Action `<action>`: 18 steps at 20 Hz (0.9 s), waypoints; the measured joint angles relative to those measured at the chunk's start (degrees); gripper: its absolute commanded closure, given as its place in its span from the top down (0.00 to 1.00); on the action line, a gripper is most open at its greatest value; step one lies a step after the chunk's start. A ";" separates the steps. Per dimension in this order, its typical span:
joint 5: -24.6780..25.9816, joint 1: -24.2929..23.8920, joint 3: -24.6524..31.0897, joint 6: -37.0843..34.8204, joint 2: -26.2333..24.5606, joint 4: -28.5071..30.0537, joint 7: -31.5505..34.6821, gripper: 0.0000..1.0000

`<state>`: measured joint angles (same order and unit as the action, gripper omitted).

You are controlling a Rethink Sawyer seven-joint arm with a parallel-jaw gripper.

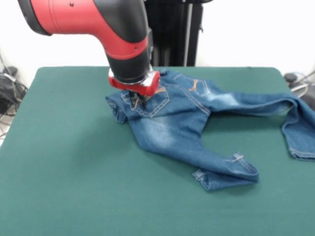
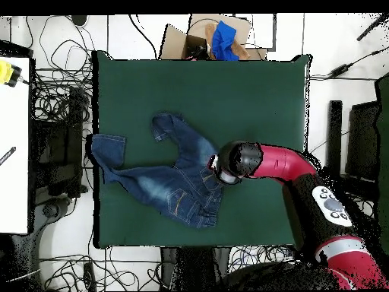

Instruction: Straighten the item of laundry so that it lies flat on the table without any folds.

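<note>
The item of laundry (image 1: 172, 123) is a small pair of blue jeans with orange-stitched back pockets, lying rumpled on the green table (image 1: 74, 172). One leg runs right to the table edge with its end bent back. The other leg points toward the front, its cuff folded over. My gripper (image 1: 137, 101) holds the waistband and pocket corner at the jeans' left end, and the red wrist hides its tips. From above, the jeans (image 2: 171, 182) lie left of centre on the table (image 2: 228, 99), with the gripper (image 2: 222, 166) at their right edge under the arm.
A cardboard box (image 2: 199, 38) holding a blue cloth (image 2: 224, 39) sits beyond the table's top edge in the overhead view. Tangled cables (image 2: 57, 91) lie on the floor at the left, beside a white bench (image 2: 14, 152). Dark equipment (image 2: 357, 144) stands at the right.
</note>
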<state>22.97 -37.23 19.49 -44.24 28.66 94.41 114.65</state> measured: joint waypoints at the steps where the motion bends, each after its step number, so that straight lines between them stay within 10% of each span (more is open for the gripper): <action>1: 0.55 -0.18 0.01 0.82 -0.24 0.58 0.00 0.00; 18: 1.97 -2.52 0.06 -4.29 10.23 7.47 -0.05 0.00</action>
<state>24.94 -39.75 19.54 -48.53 38.90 101.87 114.60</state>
